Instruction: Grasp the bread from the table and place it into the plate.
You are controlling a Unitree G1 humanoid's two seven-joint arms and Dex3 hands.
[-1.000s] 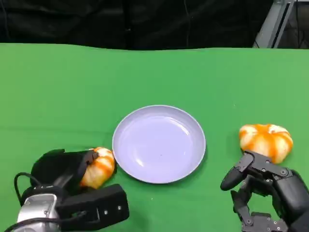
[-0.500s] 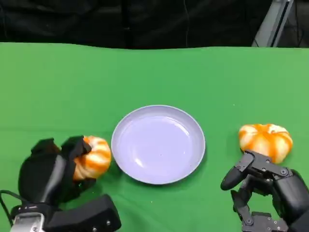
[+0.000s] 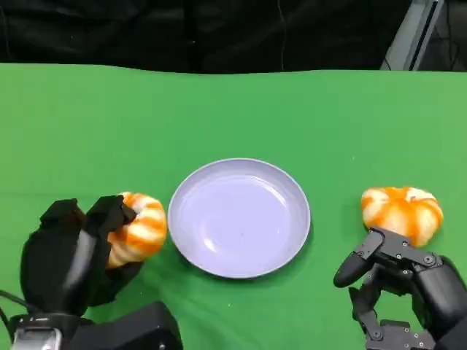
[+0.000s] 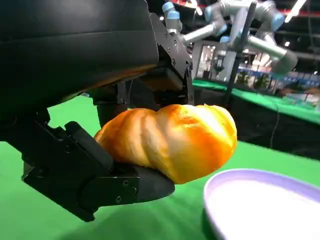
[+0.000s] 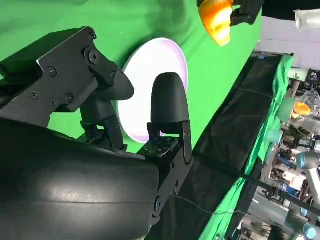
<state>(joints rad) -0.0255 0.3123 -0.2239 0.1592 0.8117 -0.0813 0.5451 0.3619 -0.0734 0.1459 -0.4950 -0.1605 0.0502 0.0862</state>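
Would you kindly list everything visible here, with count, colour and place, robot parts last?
bread: 2, orange and white; one held by the left robot hand, left of the plate; the other on the table, right of the plate.
plate: 1, pale lilac, centre of the table.
table: 1, green cloth.
left robot hand: 1, black, lower left, grips a bread.
right robot hand: 1, black, lower right, fingers apart, near the other bread, holds nothing.

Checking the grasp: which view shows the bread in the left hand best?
Left wrist view: the bread is close up, between the left hand's fingers. Head view shows it partly behind that hand; right wrist view shows it small, far off.
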